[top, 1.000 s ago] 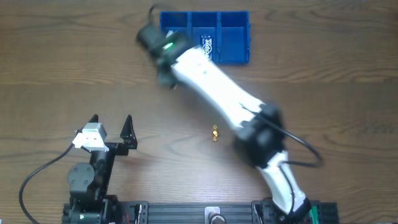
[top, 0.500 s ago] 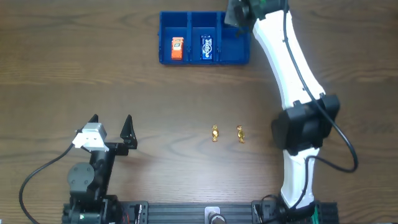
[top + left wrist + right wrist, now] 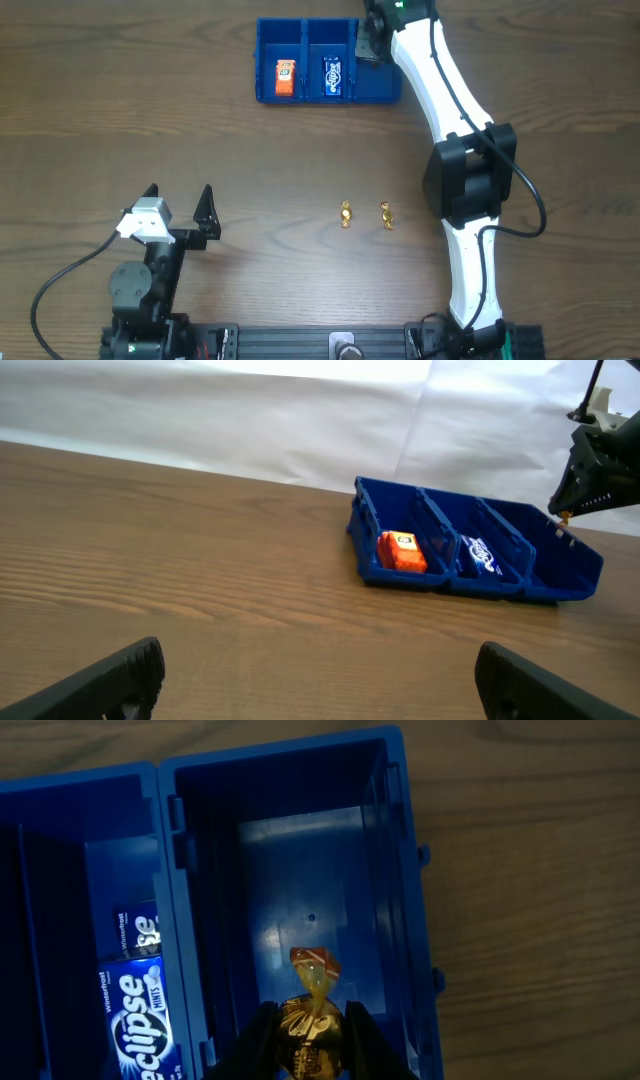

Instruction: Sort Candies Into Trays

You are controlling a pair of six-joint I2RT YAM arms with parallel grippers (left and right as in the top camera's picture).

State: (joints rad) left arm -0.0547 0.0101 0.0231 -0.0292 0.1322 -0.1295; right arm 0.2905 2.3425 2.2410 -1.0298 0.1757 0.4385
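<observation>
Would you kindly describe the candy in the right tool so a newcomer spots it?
Find the blue tray at the far side of the table. Over its right-end compartment the right tool pinches a gold-wrapped candy; the two loose gold candies lie mid-table.

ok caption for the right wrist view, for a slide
Right gripper holds a gold-wrapped candy over the empty end compartment of the blue tray

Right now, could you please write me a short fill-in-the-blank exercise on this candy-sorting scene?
The right gripper holds a candy with a ____ wrapper.
The blue tray has ____ compartments.
On the table lie ____ loose candies.
Missing words: gold; three; two.
</observation>
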